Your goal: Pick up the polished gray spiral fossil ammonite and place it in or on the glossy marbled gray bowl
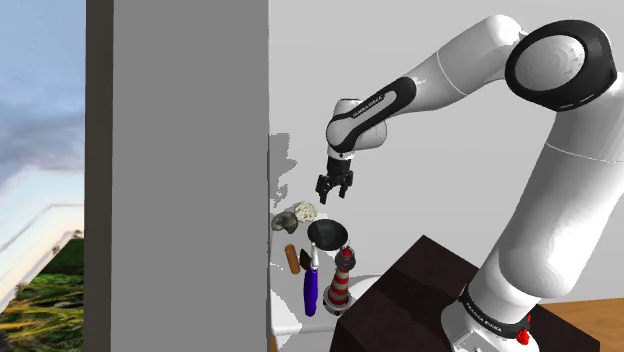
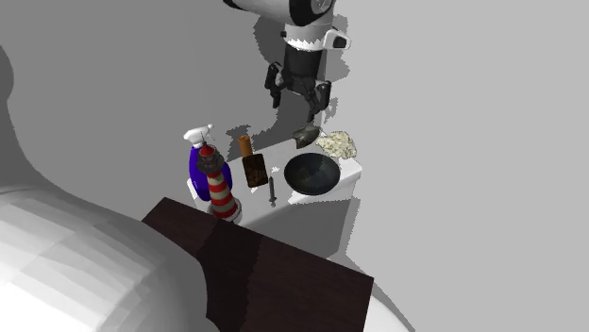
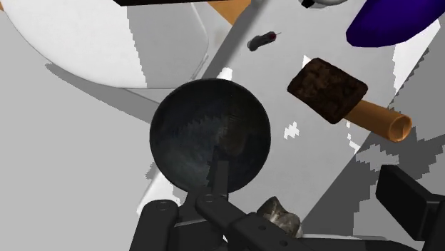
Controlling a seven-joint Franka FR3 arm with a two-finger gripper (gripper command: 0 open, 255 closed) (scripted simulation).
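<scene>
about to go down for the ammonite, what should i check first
1. Fingers open: ok. The gripper has its fingers apart.
2. Gripper over the ammonite: not ok. It hangs off to the side of it and does not touch it.
3. Ammonite centred between the fingers: not ok. In the wrist view it lies close to one finger.
4. Room for a finger beside the pale rough stone: cannot tell. The stone lies right next to the ammonite.
5. Target ready: ok. The dark bowl stands upright and empty, close to the ammonite.
</scene>
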